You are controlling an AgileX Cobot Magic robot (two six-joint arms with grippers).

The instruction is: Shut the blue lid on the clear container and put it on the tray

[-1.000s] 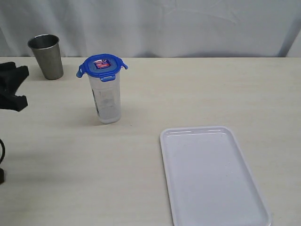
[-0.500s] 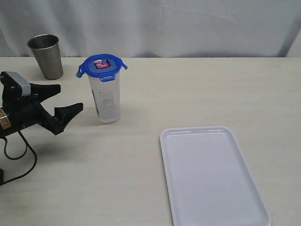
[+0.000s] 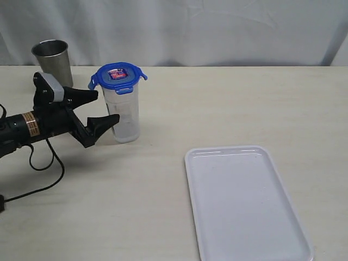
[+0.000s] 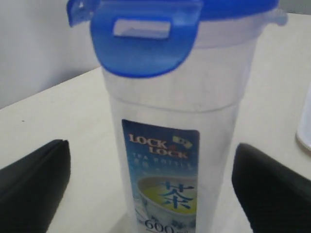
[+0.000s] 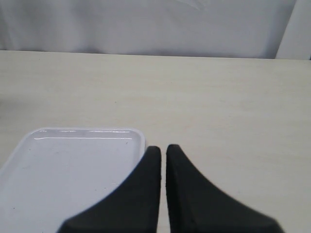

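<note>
The clear container (image 3: 124, 114) stands upright on the table left of centre, with the blue lid (image 3: 118, 75) resting on its rim and the flaps sticking outward. My left gripper (image 3: 106, 106) is open just left of the container, its fingertips reaching toward its side without touching. In the left wrist view the container (image 4: 194, 116) and lid (image 4: 146, 43) fill the middle, between the two black fingers (image 4: 34, 182). The white tray (image 3: 247, 209) lies empty at the front right. My right gripper (image 5: 163, 148) is shut on nothing, beside the tray (image 5: 68, 174).
A grey steel cup (image 3: 54, 64) stands at the back left, behind the left arm. A white cloth backdrop closes off the far edge of the table. The left arm's black cable (image 3: 41, 179) trails on the table at the front left.
The left arm has come in from the left edge toward the container, and its gripper has opened wide. Container, lid and tray have not moved.
</note>
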